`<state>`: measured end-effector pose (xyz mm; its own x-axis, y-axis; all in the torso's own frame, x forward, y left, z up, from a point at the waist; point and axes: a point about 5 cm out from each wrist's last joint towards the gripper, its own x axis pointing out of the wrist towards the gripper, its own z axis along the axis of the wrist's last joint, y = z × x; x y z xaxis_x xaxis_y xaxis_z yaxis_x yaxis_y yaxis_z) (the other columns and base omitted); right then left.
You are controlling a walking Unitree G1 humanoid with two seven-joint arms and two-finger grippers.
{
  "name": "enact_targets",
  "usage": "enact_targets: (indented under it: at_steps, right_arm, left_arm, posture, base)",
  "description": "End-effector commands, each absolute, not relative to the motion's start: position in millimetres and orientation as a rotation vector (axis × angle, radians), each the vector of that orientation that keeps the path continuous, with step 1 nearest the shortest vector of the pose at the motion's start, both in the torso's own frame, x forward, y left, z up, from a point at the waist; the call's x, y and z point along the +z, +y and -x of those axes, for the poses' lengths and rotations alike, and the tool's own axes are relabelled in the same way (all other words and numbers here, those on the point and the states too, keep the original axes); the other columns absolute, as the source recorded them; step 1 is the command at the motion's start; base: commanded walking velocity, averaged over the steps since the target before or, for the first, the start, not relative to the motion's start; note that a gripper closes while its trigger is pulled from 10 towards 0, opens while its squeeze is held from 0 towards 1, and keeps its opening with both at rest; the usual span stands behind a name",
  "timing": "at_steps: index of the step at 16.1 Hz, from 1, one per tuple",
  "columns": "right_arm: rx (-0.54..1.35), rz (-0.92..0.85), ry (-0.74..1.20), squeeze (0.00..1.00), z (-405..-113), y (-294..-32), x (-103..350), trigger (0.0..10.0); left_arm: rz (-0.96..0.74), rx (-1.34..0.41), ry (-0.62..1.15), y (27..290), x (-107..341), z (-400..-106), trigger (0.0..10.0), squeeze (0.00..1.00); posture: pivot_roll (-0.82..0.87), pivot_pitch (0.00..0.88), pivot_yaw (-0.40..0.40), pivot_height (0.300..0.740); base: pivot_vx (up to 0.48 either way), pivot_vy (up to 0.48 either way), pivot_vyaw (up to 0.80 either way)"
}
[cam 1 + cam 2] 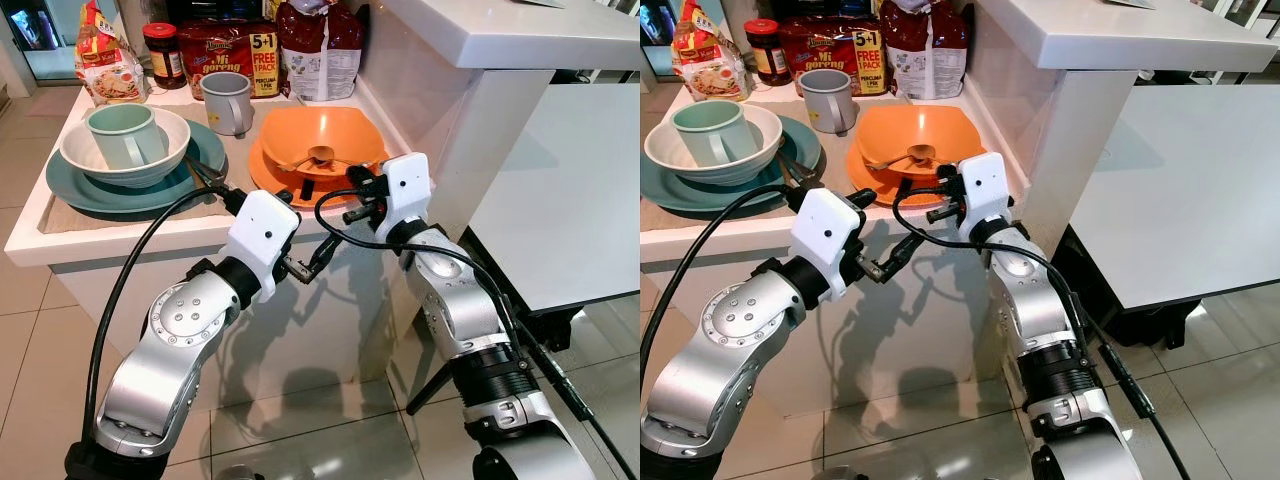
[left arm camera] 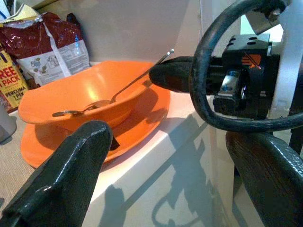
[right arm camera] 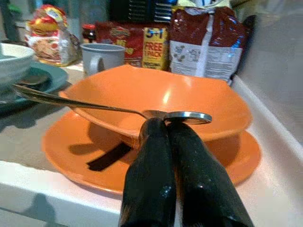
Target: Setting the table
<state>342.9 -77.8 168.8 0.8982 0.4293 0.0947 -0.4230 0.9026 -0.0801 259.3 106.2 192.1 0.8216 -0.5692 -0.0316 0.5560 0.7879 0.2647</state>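
Here, right gripper, fingers pressed together, touched spoon handle on orange bowl; left gripper gaped nearby. Risk: nudged spoon flipping off bowl.

Two silver jointed arms carry white wrist housings, looping black cables and black jaws.

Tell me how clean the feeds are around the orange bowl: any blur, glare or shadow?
Left eye view: sharp, evenly lit; orange bowl clear, arm shadows on the counter front. Left wrist view: left gripper fingers blurred up close, bowl sharp. Right wrist view: right gripper fingers glossy and soft, glare on the spoon bowl, background packets slightly soft.
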Motion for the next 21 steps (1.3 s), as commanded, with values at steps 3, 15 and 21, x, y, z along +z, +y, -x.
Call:
enact_targets:
  at_steps: [3, 15, 21]
  right_arm:
    - [0.427, 0.070, -0.086, 1.00, -344, -82, 166, 10.0]
    - [0.436, 0.051, -0.019, 1.00, -342, -83, 152, 10.0]
    - [0.332, 0.041, -0.063, 1.00, -346, -102, 159, 10.0]
  left_arm:
    - [-0.279, -0.621, -0.081, 102, 196, -256, 10.0, 0.00]
    - [-0.294, -0.617, -0.066, 104, 194, -254, 10.0, 0.00]
    - [-0.295, -0.627, -0.069, 101, 194, -254, 10.0, 0.00]
  posture:
    - [0.07, 0.000, -0.072, 0.740]
    - [0.07, 0.000, -0.079, 0.740]
    - [0.07, 0.000, -0.077, 0.740]
  base:
    - [0.000, 0.000, 0.00]
    - [0.000, 0.000, 0.00]
    - [0.000, 0.000, 0.00]
